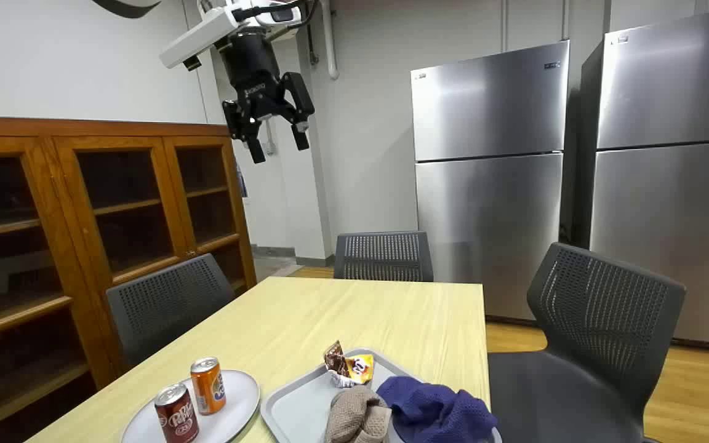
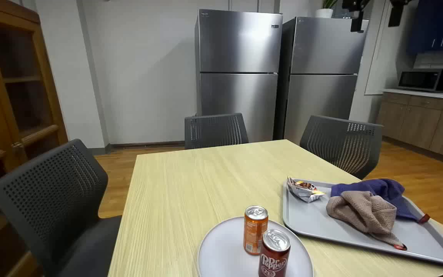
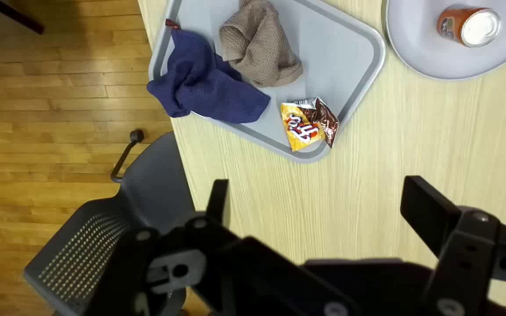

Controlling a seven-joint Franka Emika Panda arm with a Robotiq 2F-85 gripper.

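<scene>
Black gripper [image 1: 279, 147] well above table [image 1: 354, 314], jaws spread apart. Grey tray [image 3: 341, 52] bears crumpled packaging [image 3: 302, 128], navy cloth [image 3: 211, 90], brown cloth [image 3: 264, 50].

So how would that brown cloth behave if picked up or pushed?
The brown cloth would probably droop, as it lies in loose folds. Its bumpy weave suggests it shouldn't slip easily. Pushed, it would likely bunch rather than roll, being crumpled on the tray.

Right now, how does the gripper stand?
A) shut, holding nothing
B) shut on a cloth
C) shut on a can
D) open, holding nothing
D: in the wrist view the gripper has its fingers wide apart with just tabletop showing between them.
</scene>
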